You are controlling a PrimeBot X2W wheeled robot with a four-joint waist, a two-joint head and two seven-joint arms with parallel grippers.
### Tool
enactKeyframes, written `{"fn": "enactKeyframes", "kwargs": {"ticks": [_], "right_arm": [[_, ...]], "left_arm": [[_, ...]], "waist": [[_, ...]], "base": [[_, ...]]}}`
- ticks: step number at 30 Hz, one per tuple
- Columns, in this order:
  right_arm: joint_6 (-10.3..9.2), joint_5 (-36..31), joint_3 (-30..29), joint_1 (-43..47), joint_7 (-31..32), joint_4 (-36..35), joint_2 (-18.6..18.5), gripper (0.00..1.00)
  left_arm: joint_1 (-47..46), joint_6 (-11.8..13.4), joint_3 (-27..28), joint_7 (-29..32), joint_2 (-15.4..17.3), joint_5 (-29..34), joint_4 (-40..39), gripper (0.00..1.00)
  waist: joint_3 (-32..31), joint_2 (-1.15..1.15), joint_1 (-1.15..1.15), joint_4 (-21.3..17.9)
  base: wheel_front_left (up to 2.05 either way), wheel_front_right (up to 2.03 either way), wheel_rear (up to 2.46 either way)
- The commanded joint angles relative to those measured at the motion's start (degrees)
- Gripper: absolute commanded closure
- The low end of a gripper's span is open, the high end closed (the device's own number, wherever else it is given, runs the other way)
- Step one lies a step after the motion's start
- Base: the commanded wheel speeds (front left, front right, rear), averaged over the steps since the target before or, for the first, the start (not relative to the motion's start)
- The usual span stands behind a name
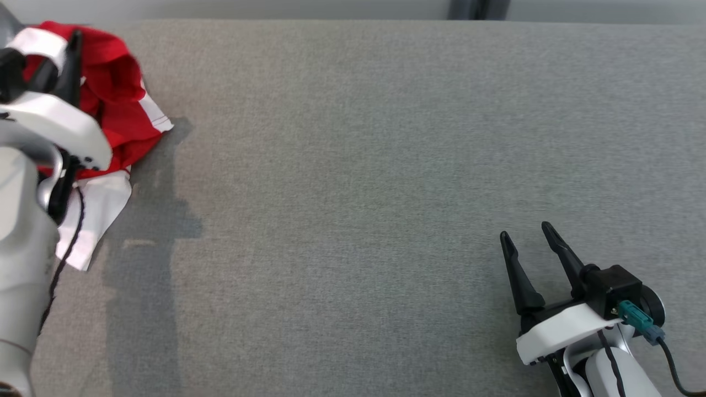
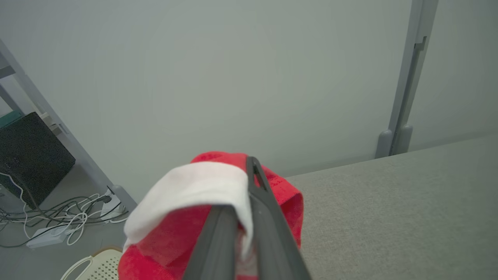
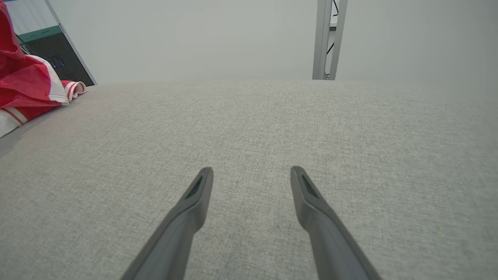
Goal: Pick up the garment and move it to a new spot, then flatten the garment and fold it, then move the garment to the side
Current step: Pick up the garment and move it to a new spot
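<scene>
Where the left pincer [image 2: 245, 186] grips, the red-and-white garment [image 1: 121, 94] bunches.

We observed garment [image 1: 124, 105]: red, white trim, striped seams; crumpled in heap at far-left edge of grey surface [image 1: 386, 193], white trim uppermost.

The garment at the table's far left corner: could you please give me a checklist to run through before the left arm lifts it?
1. Left gripper shut on the garment: ok, white trim is pinched between its fingers.
2. Grip depth: cannot tell, the cloth covers one fingertip.
3. Right gripper open and apart from the garment: ok.
4. Room for a new spot: ok, plain grey table stretches between the garment and the right gripper.
5. Loose cloth free to follow: cannot tell, the left arm hides part of the heap.
</scene>
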Motion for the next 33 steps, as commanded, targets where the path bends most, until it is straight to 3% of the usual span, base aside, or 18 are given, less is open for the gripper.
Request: {"fn": "enactKeyframes", "kwargs": {"ticks": [1,5,9,17,19,22,25,30,31,32,33], "right_arm": [[0.01,0.6,-0.2,0.8,0.0,0.1,0.0,0.0],[0.01,1.0,-0.7,1.8,0.0,0.2,0.2,0.0],[0.01,1.3,-1.0,2.6,0.0,0.0,0.2,0.0],[0.01,3.3,-0.2,2.8,0.0,-0.8,0.2,0.0],[0.01,3.7,-0.1,3.1,0.0,-1.2,0.2,0.0],[0.01,4.0,0.1,2.9,0.0,-1.3,0.3,0.0],[0.01,4.2,0.6,2.8,0.0,-1.5,0.2,0.0],[0.01,4.5,1.0,2.1,0.0,-1.7,0.3,0.0],[0.01,4.6,1.0,2.0,0.0,-1.8,0.3,0.0],[0.01,4.6,1.1,1.9,0.0,-1.9,0.2,0.0],[0.01,4.6,1.2,1.9,0.0,-2.0,0.2,0.0]], "left_arm": [[-1.0,0.0,-0.8,-0.3,-1.0,0.3,-0.9,1.0],[-1.2,0.0,-2.8,-0.5,-4.1,0.7,-3.5,1.0],[1.2,0.0,-5.5,-0.5,-9.3,1.3,-6.3,1.0],[6.3,0.0,-8.1,-0.5,-18.1,0.5,-9.7,1.0],[8.7,0.0,-11.3,-0.5,-19.5,0.9,-11.3,1.0],[11.1,0.0,-17.6,-0.5,-19.9,-1.2,-14.5,1.0],[12.6,2.0,-23.3,-0.5,-19.7,-3.3,-17.6,1.0],[12.6,5.0,-27.9,-0.5,-19.8,-4.4,-20.9,1.0],[12.6,5.7,-28.7,-0.5,-19.8,-4.2,-20.8,0.7],[12.9,6.5,-28.7,-0.5,-19.7,-4.5,-20.5,0.12],[12.8,7.2,-28.5,-0.5,-19.7,-4.3,-20.0,0.0]], "waist": [[-1.7,0.0,0.0,-1.5],[-3.3,0.0,0.0,-3.6],[-4.1,0.0,0.0,-6.2],[-3.9,0.0,0.0,-13.0],[-3.6,0.0,0.0,-15.2],[-3.3,0.0,0.0,-17.0],[-3.1,0.0,0.0,-18.3],[-2.5,0.0,0.0,-18.6],[-2.4,0.0,0.0,-18.6],[-2.3,0.0,0.0,-18.5],[-2.3,0.0,0.0,-18.3]], "base": [[0.0,0.0,0.0],[0.0,0.0,0.0],[0.0,0.0,0.0],[0.0,0.0,0.0],[0.0,0.0,0.0],[0.0,0.0,0.0],[0.0,0.0,0.0],[0.0,0.0,0.0],[0.0,0.0,0.0],[0.0,0.0,0.0],[0.0,0.0,0.0]]}}
